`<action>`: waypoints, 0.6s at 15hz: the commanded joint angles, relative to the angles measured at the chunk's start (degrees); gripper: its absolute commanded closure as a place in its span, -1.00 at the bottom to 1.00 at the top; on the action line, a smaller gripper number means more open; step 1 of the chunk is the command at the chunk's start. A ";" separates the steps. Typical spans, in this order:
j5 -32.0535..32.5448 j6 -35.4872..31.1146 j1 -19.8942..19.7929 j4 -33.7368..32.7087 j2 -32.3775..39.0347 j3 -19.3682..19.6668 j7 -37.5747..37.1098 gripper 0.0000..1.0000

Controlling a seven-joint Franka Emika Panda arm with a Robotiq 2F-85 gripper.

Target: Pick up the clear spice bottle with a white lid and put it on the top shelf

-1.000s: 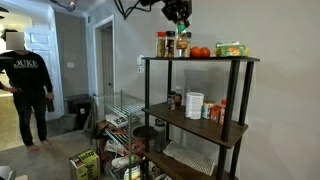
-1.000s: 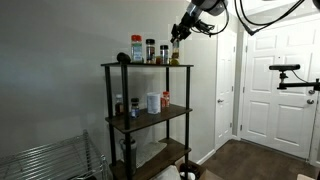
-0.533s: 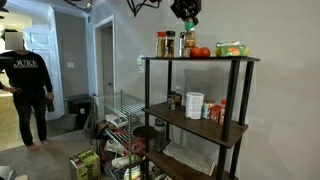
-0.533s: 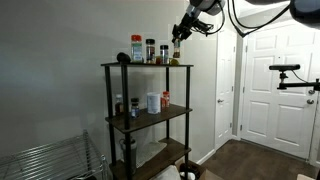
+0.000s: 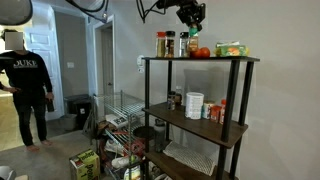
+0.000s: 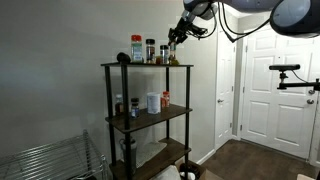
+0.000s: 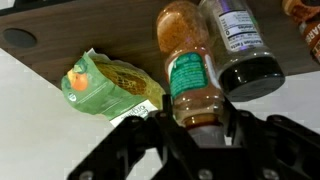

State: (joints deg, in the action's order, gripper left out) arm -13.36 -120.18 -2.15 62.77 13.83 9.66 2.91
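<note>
Grey walls and a white panelled door [image 6: 275,90] behind, and out front the black-framed unit with its dark-brown top shelf [image 5: 215,60]. Since a second ago my gripper [image 5: 190,17] has slid a touch toward the red round thing [image 5: 201,52] in an exterior view, and it still sits just above the row of jars. More of my arm now fills the upper corners in both exterior views. The clear spice bottle [image 5: 184,42] has moved along with my gripper: it is upright in my grip, beside the other jars. From the far side my gripper [image 6: 175,40] holds that bottle [image 6: 174,55] at the end of the row.

Wrist view now: looking down, the bottle [image 7: 186,78] shows orange contents and a green label band, with a dark-lidded jar [image 7: 248,72] just beside it and a green packet [image 7: 108,85] lying on the board [image 7: 80,45]. My fingers [image 7: 150,140] flank the bottle's near end closely. They press on it. Its cap shows between them.

Writing: the green label is too blurred to read, but the jar's white label says Nutrition Facts. The person [image 5: 28,85] at the doorway wears a dark top whose letters look like DUKE
</note>
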 commanded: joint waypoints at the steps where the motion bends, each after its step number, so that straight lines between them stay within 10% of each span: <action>1: -1.51 2.56 -1.08 -5.66 3.57 0.45 -2.21 0.57; 9: -1.33 3.42 -2.85 -10.49 6.90 1.65 -5.48 0.57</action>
State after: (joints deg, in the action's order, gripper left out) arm -13.52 -118.82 -4.05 55.45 19.10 11.12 -0.81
